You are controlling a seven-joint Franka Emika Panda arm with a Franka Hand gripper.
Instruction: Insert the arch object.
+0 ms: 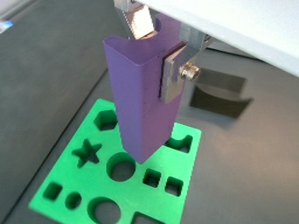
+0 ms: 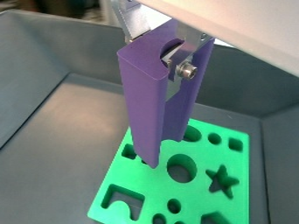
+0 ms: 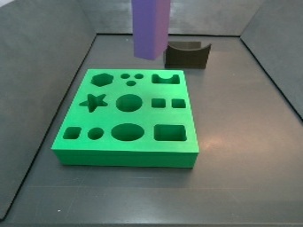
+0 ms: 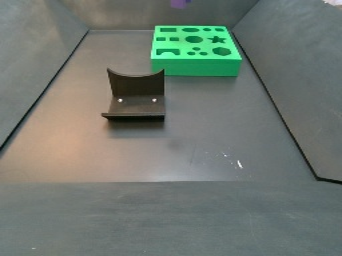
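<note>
The end effector [image 1: 158,54] hangs above the far part of the green board, its flat silver fingers [image 1: 176,72] pinching a tall purple bar [image 1: 146,101] near its upper end. The bar hangs upright with its lower end over the bright green plastic board with shaped holes [image 3: 190,151]; in both side views that end sits well above the board's surface, apparently not seated in any hole. A grip high on the bar probably keeps the fingers clear of the board.

The small dark olive-black empty stand with a half-round notch [image 3: 189,55] lies on the dark grey counter [image 4: 187,190], apart from the board and just beyond its far edge in a side view. Nothing touches it. In a side view [image 4: 135,95] it sits alone, notch facing up.

With the end effector occupied by the purple bar, the arch insertion appears not yet begun: the bar is itself the arch object, already grasped, and still needs to be taken to the matching arch-shaped hole [image 3: 165,80].
</note>
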